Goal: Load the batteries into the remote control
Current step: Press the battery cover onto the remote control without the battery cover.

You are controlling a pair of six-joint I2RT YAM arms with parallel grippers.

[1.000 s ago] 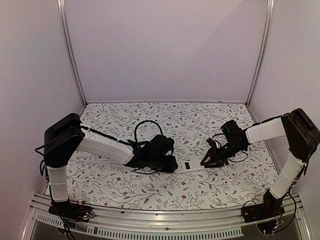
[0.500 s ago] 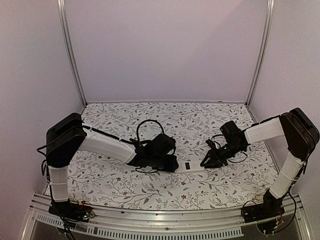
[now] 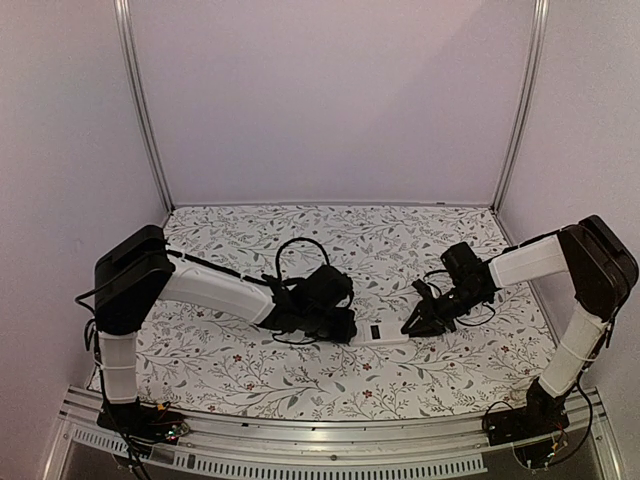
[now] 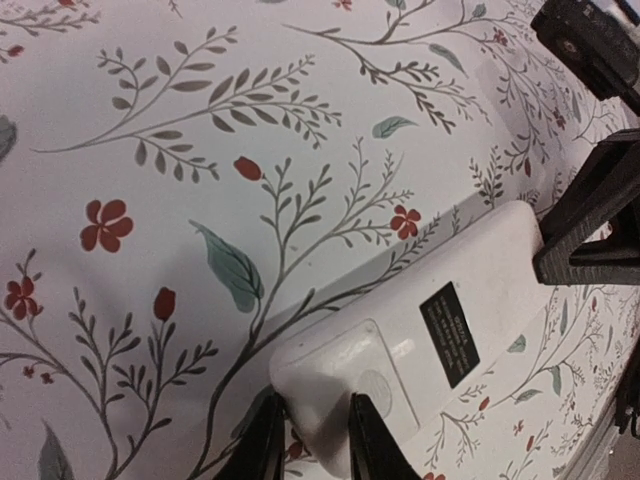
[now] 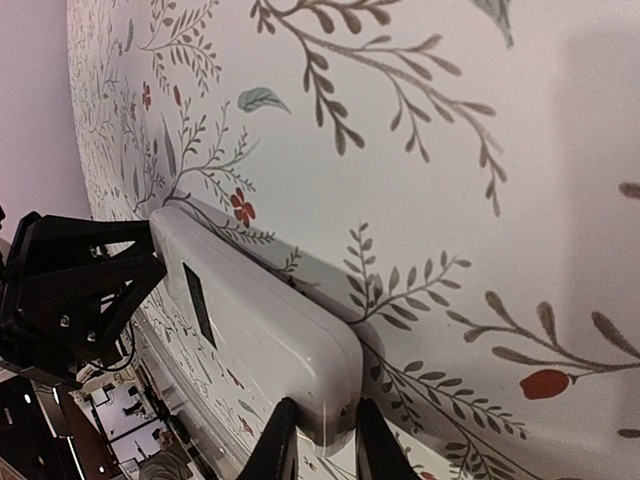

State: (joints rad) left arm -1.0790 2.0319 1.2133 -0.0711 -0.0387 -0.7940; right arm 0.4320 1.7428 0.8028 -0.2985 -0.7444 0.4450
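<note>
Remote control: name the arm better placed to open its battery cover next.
Left, probably: the left gripper pinches the remote control at the end bearing the battery cover; the right gripper holds the far end and can steady it.

One remote control [image 4: 440, 330] — two grippers [image 4: 312, 440] [image 5: 320, 440] — one table [image 3: 400, 240].

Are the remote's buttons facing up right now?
No, the remote lies with its plain white back up, showing only a small black label and no buttons.
</note>
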